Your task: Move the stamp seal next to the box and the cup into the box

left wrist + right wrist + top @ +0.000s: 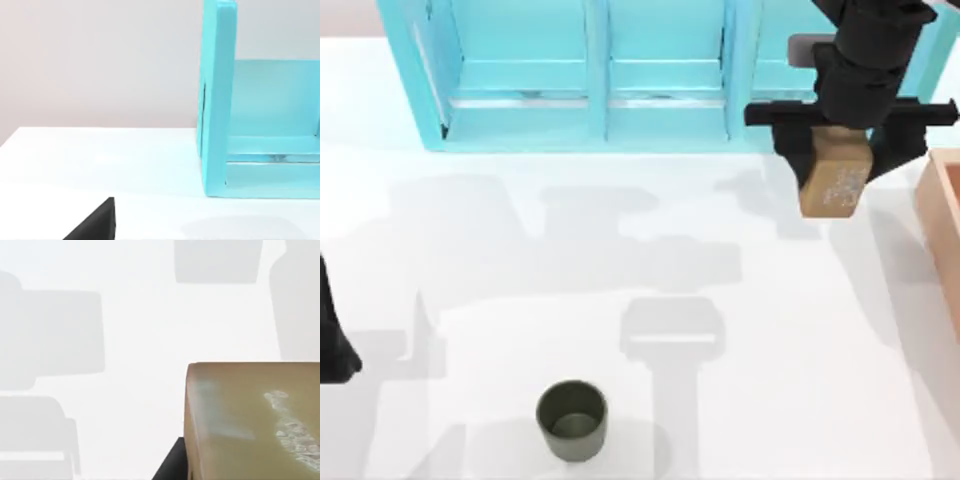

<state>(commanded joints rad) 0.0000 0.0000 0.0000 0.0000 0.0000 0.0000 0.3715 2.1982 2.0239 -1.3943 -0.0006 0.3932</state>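
Note:
My right gripper (840,160) hangs above the table at the back right, shut on the stamp seal (834,175), a tan wooden block with whitish markings. The same stamp seal (252,422) looms close in the right wrist view, over bare white table. The box (942,215), light brown-orange wood, shows at the right edge, just right of the held block. The dark olive cup (572,420) stands upright near the front edge, left of centre, far from both grippers. My left arm (332,335) is parked at the left edge.
A big turquoise shelf unit (610,75) spans the back of the table; its side wall (217,100) shows in the left wrist view. The white table (620,260) lies open between the cup and the shelf.

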